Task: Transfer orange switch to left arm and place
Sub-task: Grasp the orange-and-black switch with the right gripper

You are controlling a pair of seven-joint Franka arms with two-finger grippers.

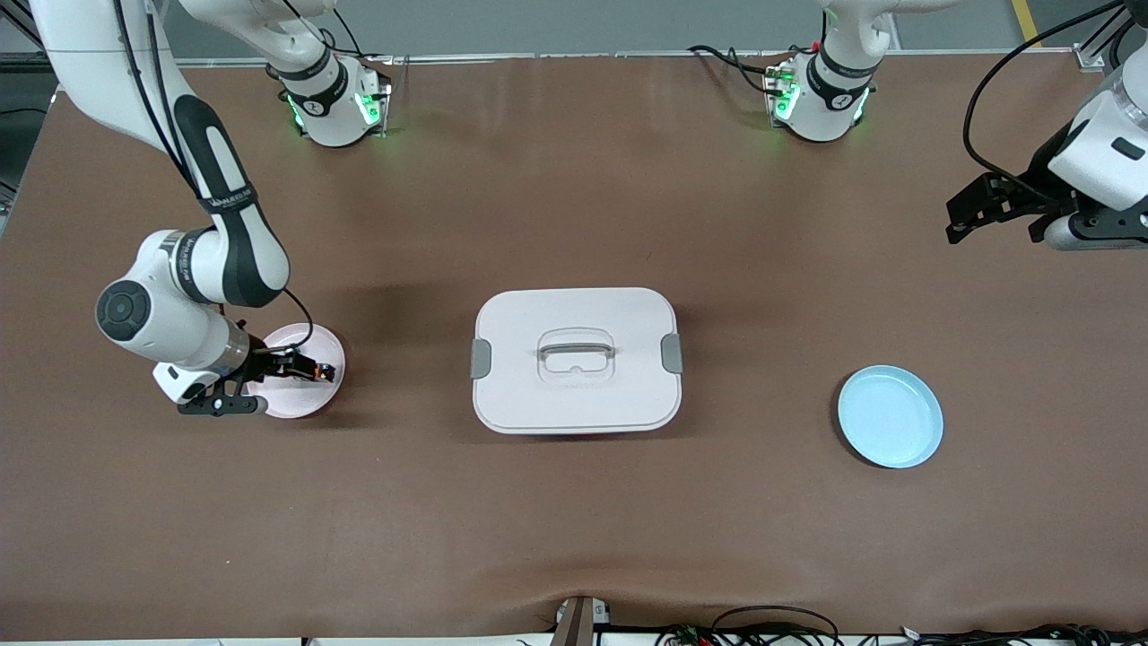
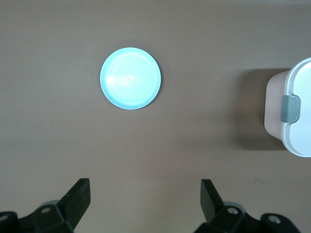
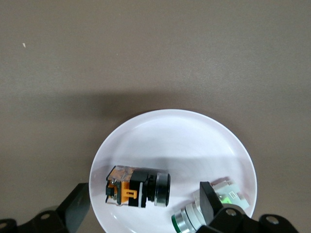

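Nothing is moved yet: the orange switch (image 3: 138, 187) lies on the white plate (image 3: 184, 141) near the desk's right-arm edge, under the released right tool (image 1: 300, 368), while the left tool (image 1: 995, 208) waits released.

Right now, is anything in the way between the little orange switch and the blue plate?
Yes. The big white box sits on the table right between the pink plate holding the orange switch and the blue plate toward the left arm's end. The switch must go around or over it.
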